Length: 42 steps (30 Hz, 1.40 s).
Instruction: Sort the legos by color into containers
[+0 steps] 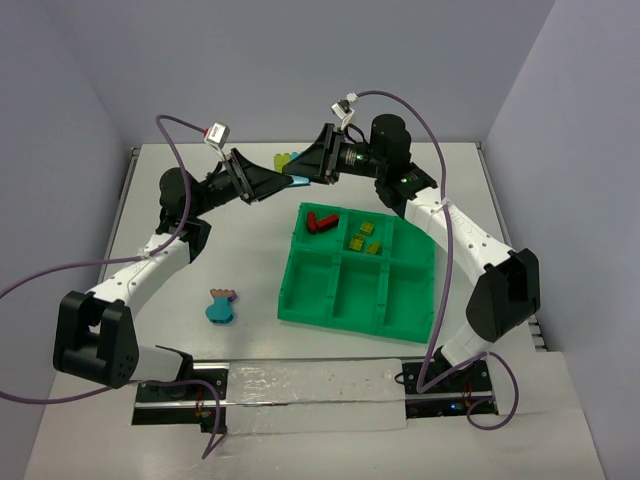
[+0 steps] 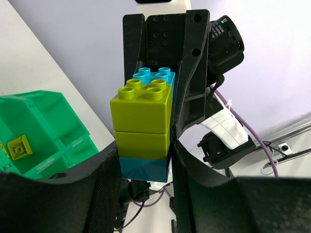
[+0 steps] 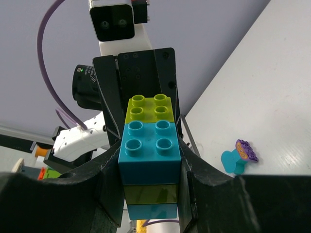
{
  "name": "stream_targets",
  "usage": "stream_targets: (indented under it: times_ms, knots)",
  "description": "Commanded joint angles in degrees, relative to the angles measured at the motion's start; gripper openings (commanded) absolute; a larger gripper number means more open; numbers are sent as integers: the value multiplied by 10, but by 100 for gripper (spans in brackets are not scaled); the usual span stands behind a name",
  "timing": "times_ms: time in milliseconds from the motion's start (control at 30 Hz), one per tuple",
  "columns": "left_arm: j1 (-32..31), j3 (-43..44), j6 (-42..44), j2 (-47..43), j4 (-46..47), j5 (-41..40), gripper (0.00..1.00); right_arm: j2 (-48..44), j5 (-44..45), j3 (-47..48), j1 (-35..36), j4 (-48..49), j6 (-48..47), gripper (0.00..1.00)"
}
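Note:
A stack of yellow-green and cyan legos [image 1: 297, 178] hangs above the back of the table, held from both sides. My left gripper [image 1: 272, 181] is shut on it; its fingers press the cyan and yellow-green bricks [image 2: 143, 121] at the stack's near end [image 2: 145, 165]. My right gripper [image 1: 312, 170] is shut on the other end, clamping the cyan brick [image 3: 149, 155] between its pads [image 3: 150, 194]. The green tray [image 1: 290, 262] of containers lies below. A red lego [image 1: 320, 221] sits in its back-left compartment and yellow-green legos [image 1: 362, 235] in the back-middle one.
A cyan piece with a purple top [image 1: 220, 305] lies on the table left of the tray, also in the right wrist view [image 3: 239, 156]. Purple cables loop over both arms.

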Motion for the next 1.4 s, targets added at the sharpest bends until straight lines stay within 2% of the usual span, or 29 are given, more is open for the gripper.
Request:
stream_targets:
  times_ms: [0, 300, 500, 667, 867, 1000, 1067, 1133, 1200, 1367]
  knots:
    - [0, 3, 21, -24, 28, 8, 0, -3, 12, 3, 0, 29, 18, 0]
    - [0, -28, 41, -34, 0, 13, 0, 3, 59, 33, -14, 19, 51, 0]
    - [0, -38, 68, -44, -37, 12, 0, 24, 74, 75, -14, -20, 66, 0]
    - [0, -36, 85, -43, -73, 14, 0, 25, 93, 69, -15, -25, 75, 0]
    - [-1, -36, 118, -48, -129, 17, 0, 10, 132, 73, -20, -65, 38, 0]
    - [-3, -18, 222, -59, -298, -16, 0, -14, 181, 76, -44, -137, -17, 0]
    - [-6, -9, 241, -61, -331, -37, 0, -30, 210, 72, -51, -149, -28, 0]
    - [-18, 11, 306, -58, -418, -79, 0, -65, 262, 48, -85, -190, -61, 0]
    - [-38, 26, 333, -49, -482, -108, 0, -86, 293, 29, -110, -208, -85, 0]
    - [-103, 61, 376, -5, -565, -191, 0, -147, 341, -14, -162, -255, -138, 0]
